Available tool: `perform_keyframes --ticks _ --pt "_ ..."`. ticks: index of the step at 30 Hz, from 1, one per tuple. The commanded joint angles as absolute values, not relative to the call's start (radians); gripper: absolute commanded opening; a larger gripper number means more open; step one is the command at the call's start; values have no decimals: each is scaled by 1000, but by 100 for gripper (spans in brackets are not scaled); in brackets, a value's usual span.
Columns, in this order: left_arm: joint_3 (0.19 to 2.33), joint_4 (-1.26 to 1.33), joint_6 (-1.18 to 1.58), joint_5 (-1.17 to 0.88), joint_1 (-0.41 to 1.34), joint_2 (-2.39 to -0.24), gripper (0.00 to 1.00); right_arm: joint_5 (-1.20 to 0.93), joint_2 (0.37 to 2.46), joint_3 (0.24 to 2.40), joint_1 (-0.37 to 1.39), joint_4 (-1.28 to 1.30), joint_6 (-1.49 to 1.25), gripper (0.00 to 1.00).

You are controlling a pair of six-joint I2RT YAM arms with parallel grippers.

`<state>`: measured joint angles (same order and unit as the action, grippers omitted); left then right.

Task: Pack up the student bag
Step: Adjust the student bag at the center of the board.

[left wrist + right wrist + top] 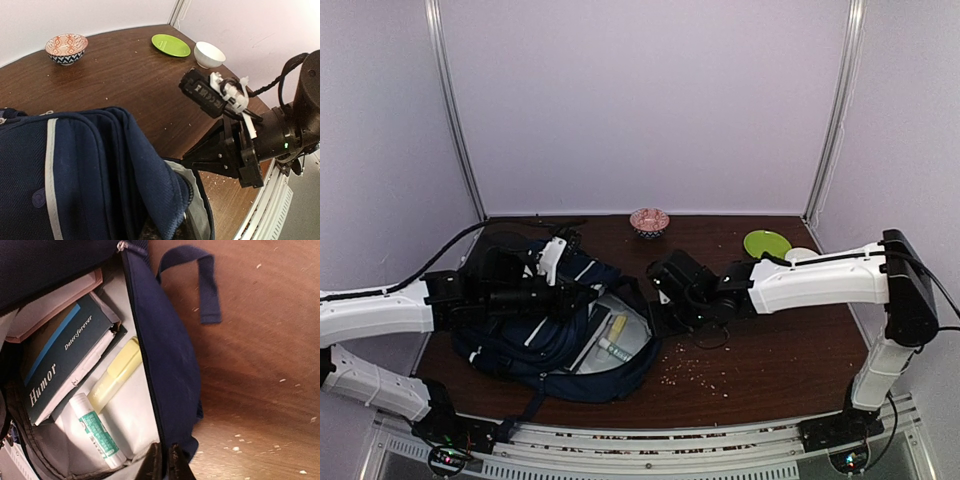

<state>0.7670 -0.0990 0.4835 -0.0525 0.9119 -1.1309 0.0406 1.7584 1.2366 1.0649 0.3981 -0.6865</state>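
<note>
Top external view gives us the student bag [510,355] lying open on the left half of the table [790,350], its mouth turned toward the right arm. The left gripper [582,296] reaches over the bag's raised upper flap. Its own wrist view shows navy fabric close beneath it and none of its fingers. We take that gripper as closed, though we cannot tell whether it has cloth in it.

The right gripper [658,318] sits at the bag's right-hand rim. In the right wrist view we see its fingertips [165,465] pressed nearly together at the bottom edge. The navy wall of the bag [165,350] runs straight down into them, so they appear to pinch the rim.

Inside, against the pale lining, lie a dark book titled "Humor" [60,365], a yellow marker [117,372] and a white glue stick [97,432] beside it.

Well beyond the bag stand a patterned bowl [649,221], a green plate [767,243] and a white bowl [208,54]
</note>
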Motion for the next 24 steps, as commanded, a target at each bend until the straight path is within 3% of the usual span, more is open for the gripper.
perform_keyframes --ticks 1,13,18,21,24 --pt "885 -35 423 -80 916 -1228 0 169 1644 1151 1037 369 -754 1" --pt "1096 -71 363 -139 1021 -1463 1 150 1542 932 1026 248 -864 0" --pt "1082 -122 385 -123 1023 -1446 55 134 1552 940 1019 227 -858 0" --pt "1048 -147 405 -86 1024 -1395 73 123 1562 960 1017 226 -846 0" --pt "1011 -191 431 -31 1025 -1326 81 111 1570 972 1011 220 -841 0"
